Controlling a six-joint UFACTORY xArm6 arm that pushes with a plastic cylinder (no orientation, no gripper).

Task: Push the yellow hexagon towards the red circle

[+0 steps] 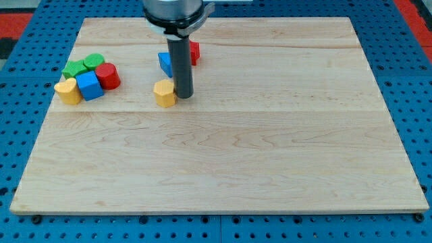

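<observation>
The yellow hexagon (163,92) lies on the wooden board (223,155), left of centre near the view's top. My tip (183,95) stands right against its right side. The red circle (108,76) sits in a cluster at the view's upper left, well to the left of the hexagon. The rod rises from the tip and hides part of the blocks behind it.
The cluster also holds a green block (84,65), a blue cube (89,86) and a yellow heart-like block (67,90). Behind the rod are a blue block (165,63) and a red block (194,52). Blue pegboard (20,81) surrounds the board.
</observation>
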